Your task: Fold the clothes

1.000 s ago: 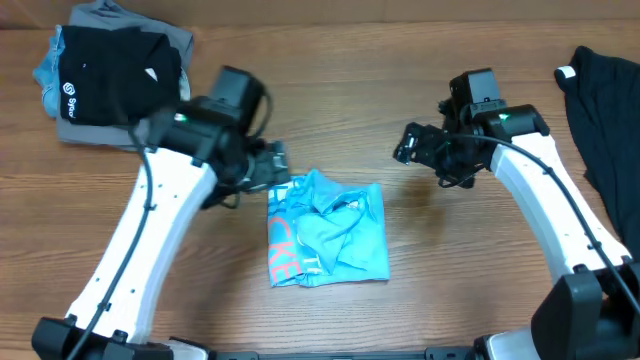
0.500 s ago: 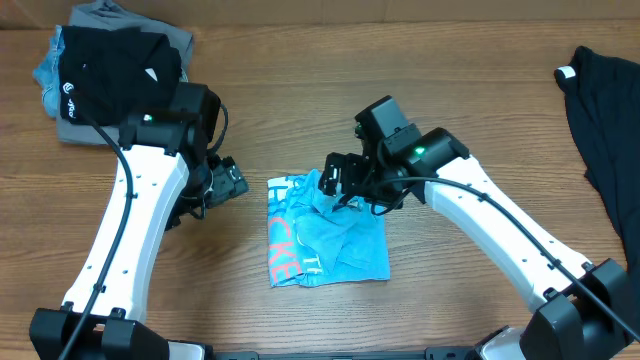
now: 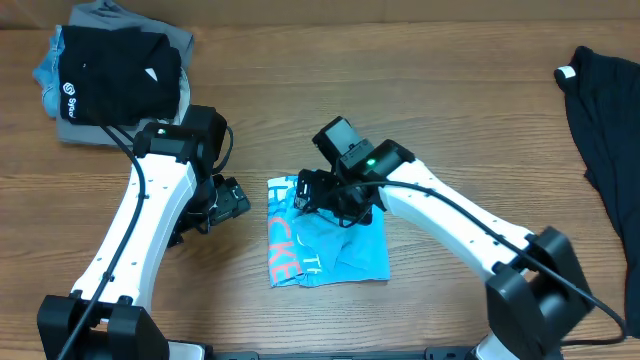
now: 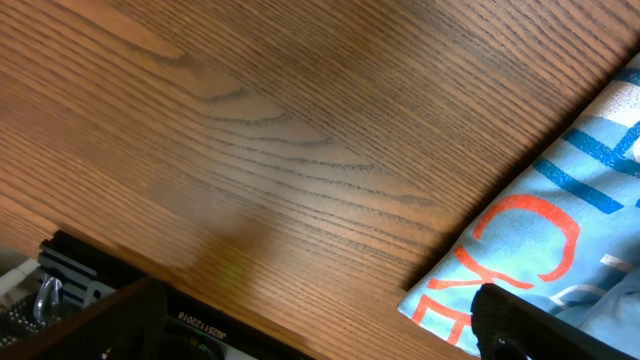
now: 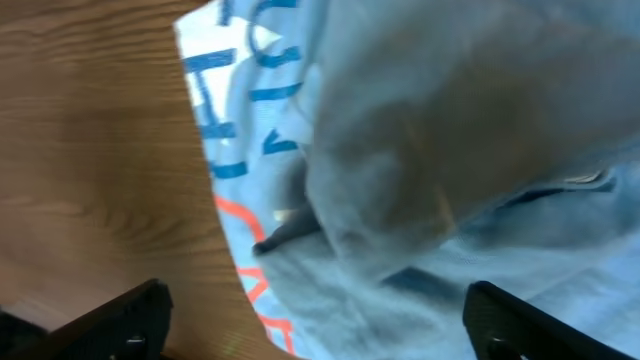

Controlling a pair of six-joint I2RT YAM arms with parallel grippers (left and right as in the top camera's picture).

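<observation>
T-shirt (image 3: 335, 250) top edge under right pincer (image 3: 312, 193), wide | left pincer (image 3: 234, 200) wide, beside left edge (bare table (image 3: 430, 90) below)

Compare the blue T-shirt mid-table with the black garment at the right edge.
The blue T-shirt is a compact, rumpled rectangle; the black garment lies spread out, running off frame. The T-shirt shows coral lettering; the black garment is plain with a white tag. The right gripper hangs over the T-shirt; none is near the black garment. Both lie on the wooden table.
</observation>
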